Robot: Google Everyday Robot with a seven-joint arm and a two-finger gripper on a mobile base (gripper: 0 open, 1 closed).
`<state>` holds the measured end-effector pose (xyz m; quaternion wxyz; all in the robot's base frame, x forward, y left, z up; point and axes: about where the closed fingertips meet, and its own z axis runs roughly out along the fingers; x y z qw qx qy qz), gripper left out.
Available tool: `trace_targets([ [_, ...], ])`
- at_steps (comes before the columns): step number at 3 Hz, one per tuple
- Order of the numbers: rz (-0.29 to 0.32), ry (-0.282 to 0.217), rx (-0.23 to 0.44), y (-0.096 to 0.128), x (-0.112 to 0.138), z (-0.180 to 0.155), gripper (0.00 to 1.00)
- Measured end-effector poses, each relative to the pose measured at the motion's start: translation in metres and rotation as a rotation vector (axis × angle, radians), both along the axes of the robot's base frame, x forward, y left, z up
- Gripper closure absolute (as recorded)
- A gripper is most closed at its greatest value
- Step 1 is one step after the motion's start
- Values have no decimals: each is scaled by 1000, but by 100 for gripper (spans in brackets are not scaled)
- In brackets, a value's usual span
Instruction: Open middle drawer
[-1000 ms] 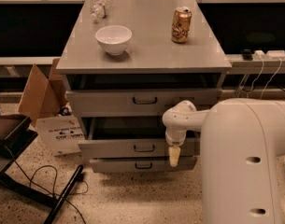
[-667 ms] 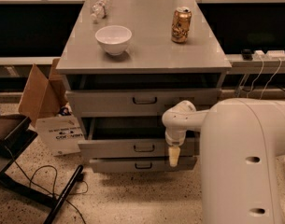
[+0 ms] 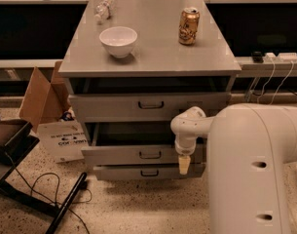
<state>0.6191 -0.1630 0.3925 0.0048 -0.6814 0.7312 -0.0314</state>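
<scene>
Camera view: gripper (image 3: 184, 165) has shifted slightly right beside the partly open middle drawer (image 3: 123, 156).

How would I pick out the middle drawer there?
Find the grey cabinet carrying a white bowl and a gold can. Of its three stacked drawer fronts, the middle drawer is second down, with the gripper hanging before its right end. Unlike its neighbours, it juts out furthest.

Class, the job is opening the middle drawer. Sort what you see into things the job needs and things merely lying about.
Needed: middle drawer, pulled partly out; its handle; claw, hanging before the drawer's right end.
Lying about: bowl, can and bottle on the cabinet top; cardboard box on the floor.
</scene>
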Motion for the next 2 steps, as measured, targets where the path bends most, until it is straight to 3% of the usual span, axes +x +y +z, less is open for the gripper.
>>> trace_targets([
  [1,-41,42,-10,-17,-19,-2,42],
  [2,-41,42,-10,-17,-19,3,66],
])
